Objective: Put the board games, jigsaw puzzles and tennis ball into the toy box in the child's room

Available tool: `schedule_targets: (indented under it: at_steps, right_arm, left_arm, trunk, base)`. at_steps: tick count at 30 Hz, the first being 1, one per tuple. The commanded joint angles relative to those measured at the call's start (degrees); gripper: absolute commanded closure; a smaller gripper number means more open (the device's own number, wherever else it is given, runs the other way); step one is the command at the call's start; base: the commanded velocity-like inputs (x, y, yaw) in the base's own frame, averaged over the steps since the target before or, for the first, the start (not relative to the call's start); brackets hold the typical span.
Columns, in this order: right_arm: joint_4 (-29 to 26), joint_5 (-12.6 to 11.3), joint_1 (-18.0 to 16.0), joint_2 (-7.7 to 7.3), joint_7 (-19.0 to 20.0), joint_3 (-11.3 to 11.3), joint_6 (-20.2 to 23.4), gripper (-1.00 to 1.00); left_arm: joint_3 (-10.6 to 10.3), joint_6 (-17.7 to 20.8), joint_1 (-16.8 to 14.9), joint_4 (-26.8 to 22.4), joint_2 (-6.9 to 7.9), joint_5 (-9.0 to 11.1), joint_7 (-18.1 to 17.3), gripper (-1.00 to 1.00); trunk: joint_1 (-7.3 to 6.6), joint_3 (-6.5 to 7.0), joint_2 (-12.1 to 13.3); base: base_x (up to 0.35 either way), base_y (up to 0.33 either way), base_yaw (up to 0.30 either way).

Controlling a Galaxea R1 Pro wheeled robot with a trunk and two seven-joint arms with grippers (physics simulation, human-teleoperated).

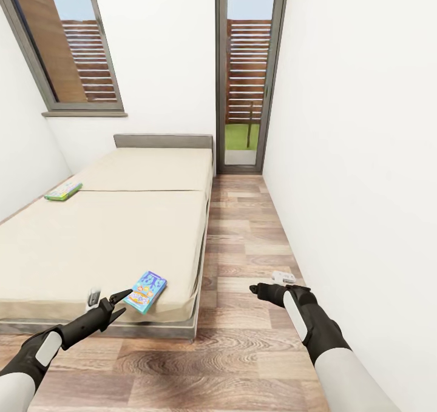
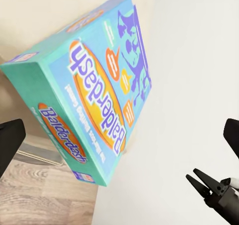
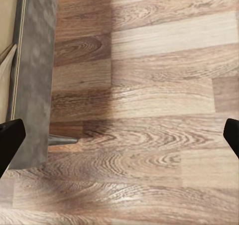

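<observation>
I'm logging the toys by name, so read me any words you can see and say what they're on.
"Balderdash": blue game box, top cover.
"Balderdash": same box, side panel.
Smaller print on that box: too blurred to read.
Green game box farther up the bed: too small to read.

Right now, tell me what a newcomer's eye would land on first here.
The blue Balderdash board game lies at the near corner of the cream bed, with the left gripper open just short of it. A second, pale green board game lies far back at the bed's left edge. The right gripper hangs open over the wood floor.
</observation>
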Motion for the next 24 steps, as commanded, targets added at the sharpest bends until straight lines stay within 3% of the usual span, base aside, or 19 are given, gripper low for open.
schedule_targets:
  at_steps: [1, 24]
  right_arm:
    - [-0.1, 0.1, 0.0, 0.05, 0.3, -0.2, 0.3, -1.00]
    - [-0.1, 0.1, 0.0, 0.05, 0.3, -0.3, 0.3, -1.00]
  left_arm:
    - [0.1, 0.4, 0.0, 0.0, -0.01, 0.1, -0.1, -1.00]
    - [0.1, 0.4, 0.0, 0.0, -0.03, 0.1, -0.1, -1.00]
  trunk:
    - [-0.01, -0.05, 0.0]
    - [-0.01, -0.05, 0.0]
  base:
    - [0.000, 0.000, 0.000]
    - [0.000, 0.000, 0.000]
